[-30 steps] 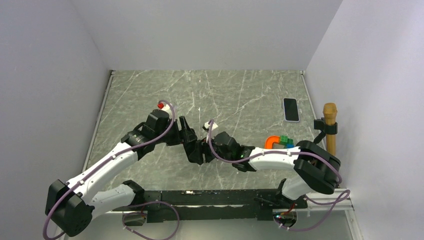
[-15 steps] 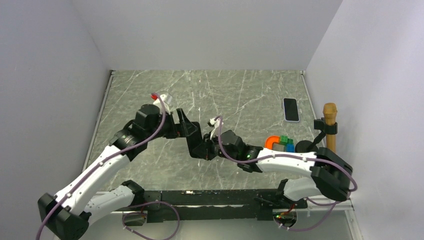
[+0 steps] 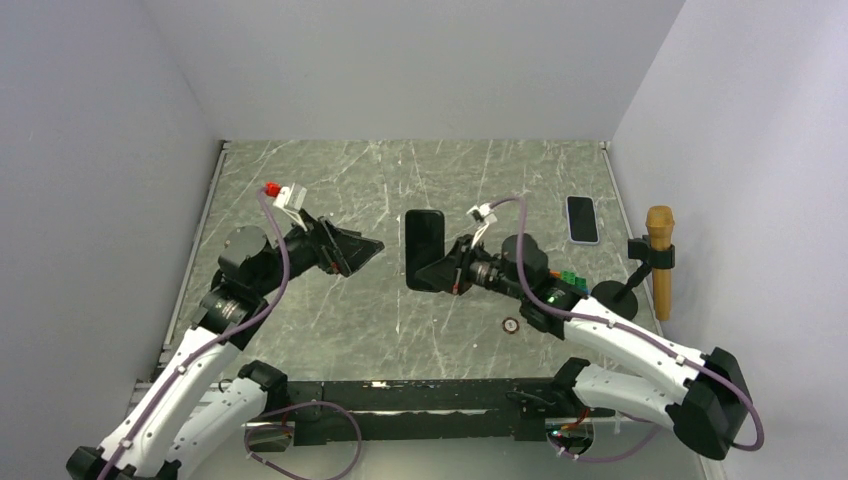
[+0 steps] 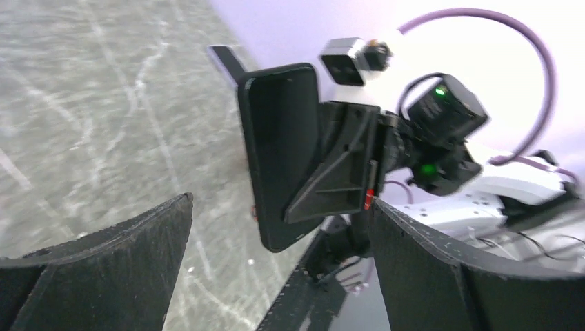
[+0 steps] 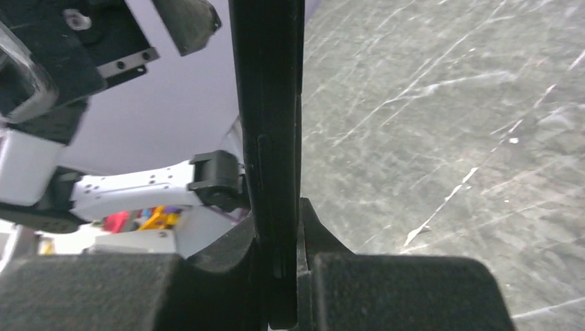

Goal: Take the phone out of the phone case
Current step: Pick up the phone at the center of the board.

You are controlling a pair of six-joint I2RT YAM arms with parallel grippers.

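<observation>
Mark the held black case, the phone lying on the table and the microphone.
Black case (image 3: 424, 248): top view, middle of its flat face.
Phone (image 3: 582, 219): top view, centre of its screen.
Microphone (image 3: 662, 288): top view, handle below the clip.

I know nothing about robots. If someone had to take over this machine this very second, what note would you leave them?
Left hand: open, empty, facing the case across a gap.
Right hand: shut on the black rectangular phone case, held off the grey marbled table, broad face toward the left hand.
Whether a phone sits inside it cannot be told. A white-edged phone lies flat at the table's far right.
Done: the case is picked up. Left: check the case and, if it is full, work the phone out.
</observation>
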